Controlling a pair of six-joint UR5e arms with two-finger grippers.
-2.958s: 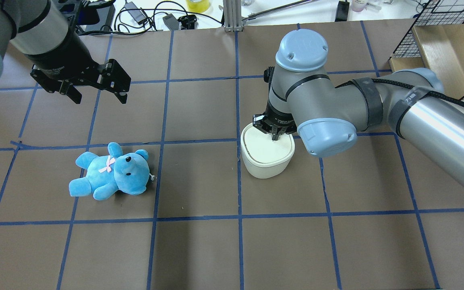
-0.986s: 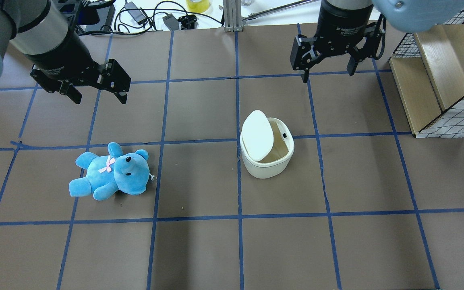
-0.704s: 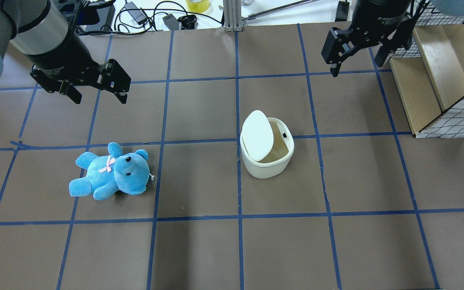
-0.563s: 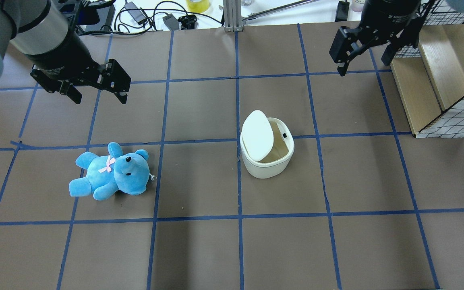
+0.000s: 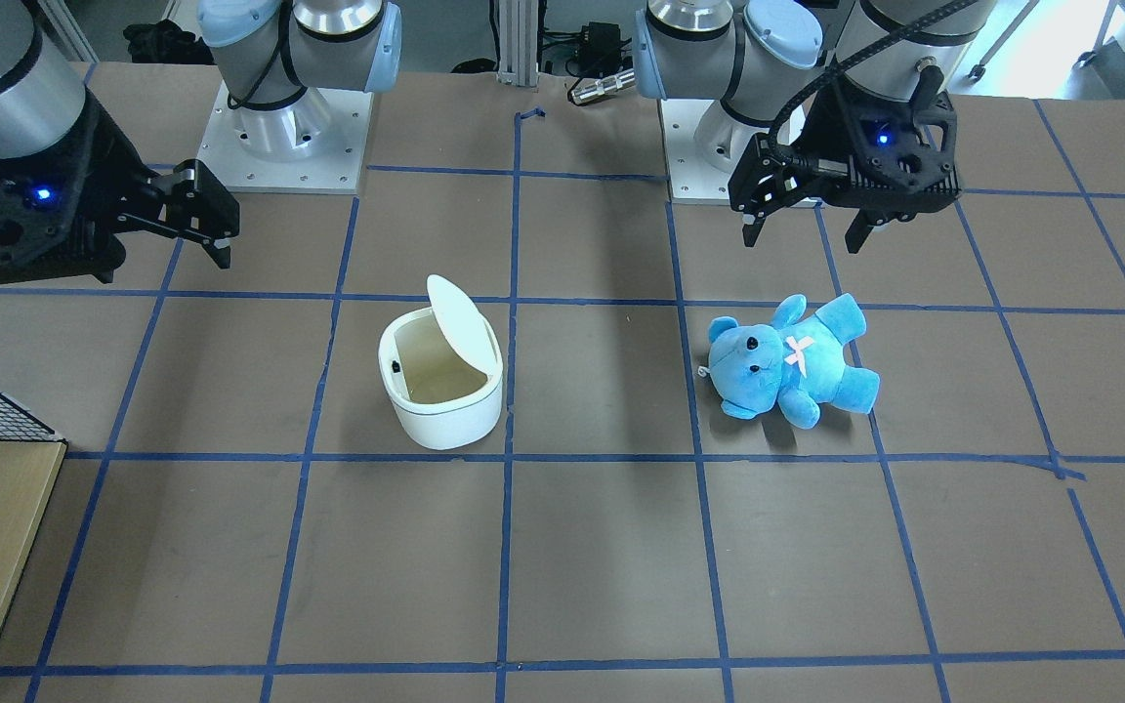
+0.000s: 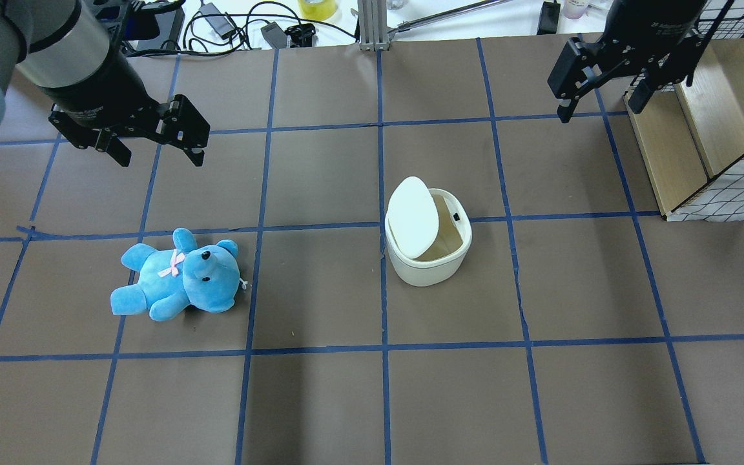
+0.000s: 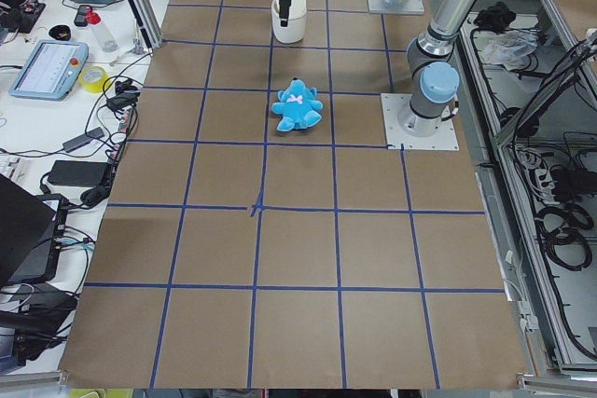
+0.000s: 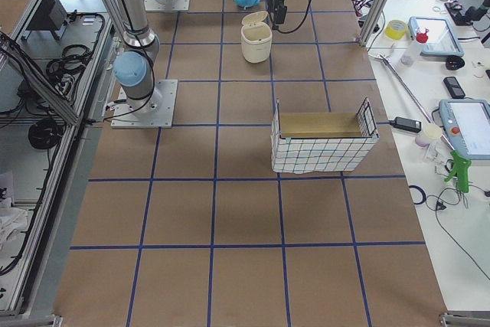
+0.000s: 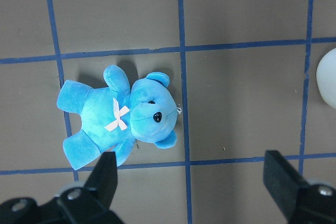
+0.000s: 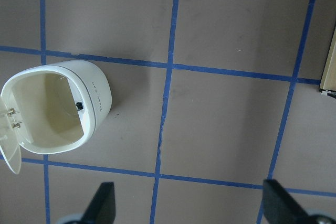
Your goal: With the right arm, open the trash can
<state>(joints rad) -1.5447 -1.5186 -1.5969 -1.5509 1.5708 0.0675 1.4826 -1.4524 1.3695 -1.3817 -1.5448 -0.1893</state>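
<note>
The trash can sits near the middle of the surface, a little toward the robot's right. Its lid is tipped up on the hinge at the side toward the robot's left, and the beige inside shows. The right hand hangs well apart from it, over the far right of the surface beside the wire basket, fingers spread with nothing between them. A blue teddy lies face up on the robot's left, well apart from the can. The left hand hovers beyond it, fingers likewise spread and empty.
</note>
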